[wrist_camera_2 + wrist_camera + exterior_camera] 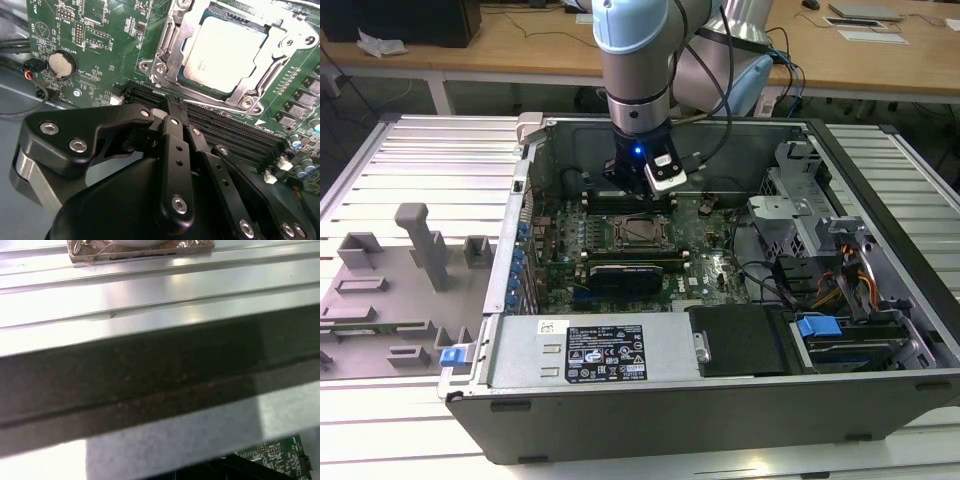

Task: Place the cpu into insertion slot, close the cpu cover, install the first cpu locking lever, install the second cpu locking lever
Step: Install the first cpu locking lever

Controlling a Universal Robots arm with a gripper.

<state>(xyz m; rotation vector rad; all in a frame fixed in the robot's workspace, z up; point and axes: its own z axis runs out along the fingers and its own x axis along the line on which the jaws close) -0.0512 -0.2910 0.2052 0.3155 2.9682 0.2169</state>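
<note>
Cpu [225, 52]: lay flat inside the insertion slot [240, 14], silver-grey top facing up, on the green motherboard [115, 45] of an open computer case [720, 400].
Cpu cover [274, 62]: metal frame lay down around the chip, which showed through its square window.
Lever: a thin bright rod [220, 103] ran along the cover's edge nearest the fingers; I could not tell whether it was latched.
Gripper [167, 102]: black fingers [172, 150] were drawn together at their tips, with nothing visible between them. The tips hung just beside the socket, over the long black memory slots [235, 132], not touching the chip.
Arm: in the exterior view it reached straight down into the case from above, with the gripper [655, 180] just behind the socket.
Nearby on the board: a round coin battery [61, 64] sat well apart from the socket.
Surroundings: the case rested on a ribbed metal table [440, 150]. A grey fixture tray [390, 290] lay on the table at the exterior view's left.
First wrist view: showed a dark case wall [150, 380], ribbed table beyond it, and a corner of the green board.
</note>
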